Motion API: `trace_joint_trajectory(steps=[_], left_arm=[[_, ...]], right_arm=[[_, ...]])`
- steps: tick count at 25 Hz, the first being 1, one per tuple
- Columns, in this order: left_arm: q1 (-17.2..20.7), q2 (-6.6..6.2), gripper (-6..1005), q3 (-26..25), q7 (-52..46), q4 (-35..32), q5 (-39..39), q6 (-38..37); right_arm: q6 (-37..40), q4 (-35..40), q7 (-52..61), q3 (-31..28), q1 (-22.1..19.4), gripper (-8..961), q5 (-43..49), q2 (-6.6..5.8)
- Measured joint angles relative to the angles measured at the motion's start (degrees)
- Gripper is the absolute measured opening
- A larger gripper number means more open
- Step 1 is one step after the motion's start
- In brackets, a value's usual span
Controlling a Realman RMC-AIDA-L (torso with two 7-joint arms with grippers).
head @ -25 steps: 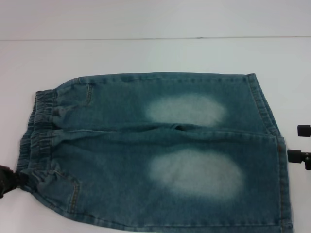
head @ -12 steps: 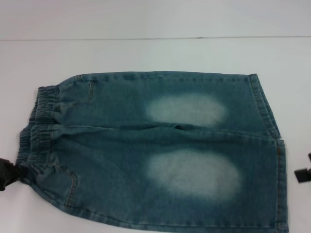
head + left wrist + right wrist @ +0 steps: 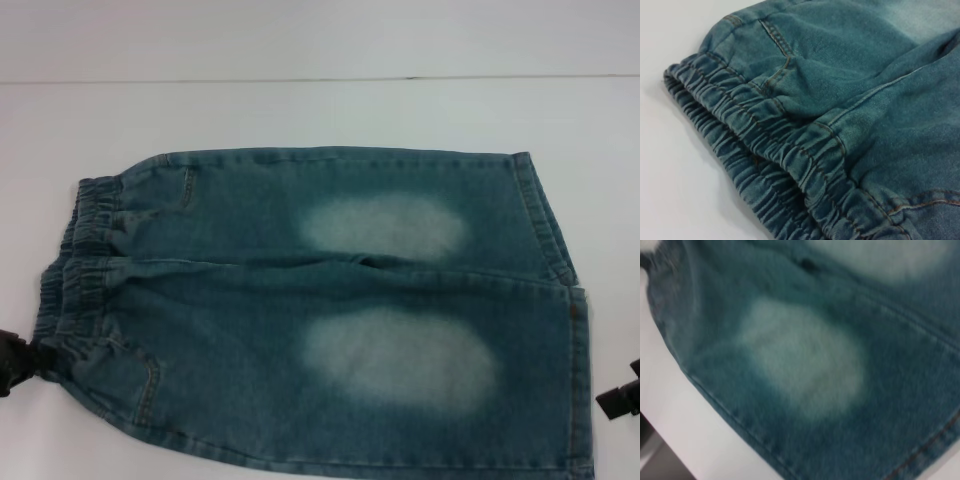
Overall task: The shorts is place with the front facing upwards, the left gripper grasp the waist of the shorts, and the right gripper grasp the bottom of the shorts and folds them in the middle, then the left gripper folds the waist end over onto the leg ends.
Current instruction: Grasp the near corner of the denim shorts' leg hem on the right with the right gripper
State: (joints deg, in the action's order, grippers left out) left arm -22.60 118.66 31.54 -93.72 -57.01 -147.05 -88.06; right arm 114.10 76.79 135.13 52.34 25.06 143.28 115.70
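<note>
The denim shorts (image 3: 320, 310) lie flat on the white table, front up, with a pale faded patch on each leg. The gathered elastic waist (image 3: 75, 270) is at the left, and the bottom of the shorts (image 3: 575, 350), two stitched leg hems, is at the right. My left gripper (image 3: 22, 362) shows as a black tip at the near corner of the waist, against the fabric. The left wrist view looks closely at the ruffled waist (image 3: 770, 165). My right gripper (image 3: 618, 400) is just right of the near leg hem, apart from it. The right wrist view looks down on a faded leg (image 3: 805, 360).
The white table (image 3: 300, 110) stretches beyond the shorts to a far edge line. The table's near edge (image 3: 670, 440) shows in the right wrist view, close beside the shorts' near side seam.
My right gripper has slid along the leg hems toward the near side of the table. The left gripper stays at the waist corner, and the waist has shifted slightly.
</note>
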Motion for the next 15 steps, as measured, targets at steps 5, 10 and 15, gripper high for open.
trace_joint_trajectory(steps=[5,10,15], left_arm=[[-0.2,0.0,43,0.0,0.2,0.0,0.0,0.4],[-0.3,0.05,44,0.1,0.7,0.1,0.0,0.7],[-0.3,0.08,44,0.2,0.7,0.1,0.0,1.2]], right_arm=[[-0.2,-3.5,1.6,6.3,0.8,945,0.4,0.29],[-0.3,-4.9,2.1,8.3,1.3,945,1.3,1.01],[-0.4,-5.2,3.0,8.8,2.1,944,6.6,2.38]])
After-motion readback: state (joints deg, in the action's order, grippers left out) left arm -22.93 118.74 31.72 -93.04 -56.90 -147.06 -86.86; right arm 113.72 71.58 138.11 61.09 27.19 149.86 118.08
